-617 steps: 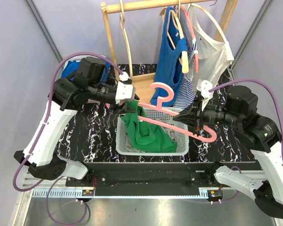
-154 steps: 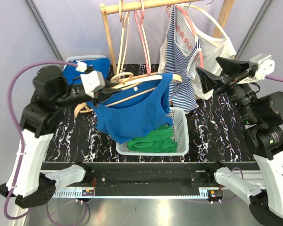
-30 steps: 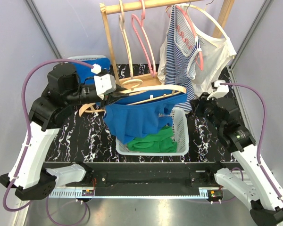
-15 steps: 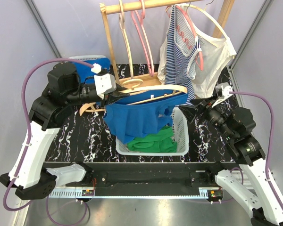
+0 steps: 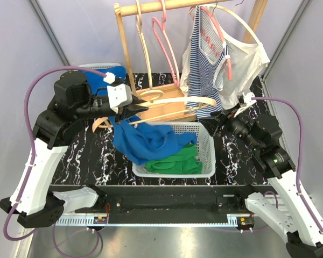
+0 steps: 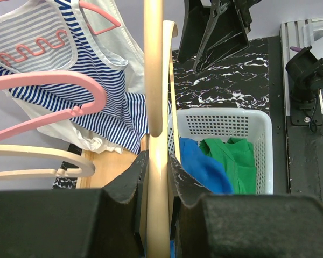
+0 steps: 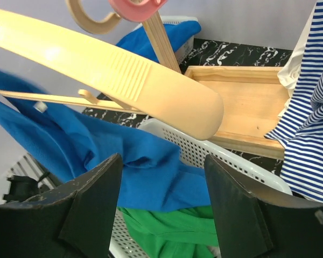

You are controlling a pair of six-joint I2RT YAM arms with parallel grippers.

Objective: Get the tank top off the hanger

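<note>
Left gripper (image 5: 135, 110) (image 6: 157, 166) is pinched tight on the wooden hanger (image 5: 196, 100) (image 6: 153, 80), one finger on each side of its neck. Right gripper (image 5: 218, 119) (image 7: 161, 161) is spread wide with nothing between the fingers. The hanger's free arm tip (image 7: 199, 115) sits just above and ahead of it, not touching. The blue tank top (image 5: 148, 141) (image 7: 97, 156) hangs below and ahead of your left gripper, off that free arm. Its bulk is slumped over the basket (image 5: 209, 153) rim onto the green garment (image 5: 178, 161). You can't tell whether a strap is hooked on the arm nearest the left gripper, because gripper body and cloth folds cover that spot from above. The left wrist view catches only a blue corner (image 6: 204, 166) inside the basket, and the right wrist view cuts the cloth off at its left edge. Edges: the striped top (image 5: 203, 64) has its hem just beside the right gripper's tips, and the rack post (image 5: 125, 43) stands close behind the left gripper. Room: bare marbled table (image 5: 91, 156) shows below the left gripper, between arm and basket.
</note>
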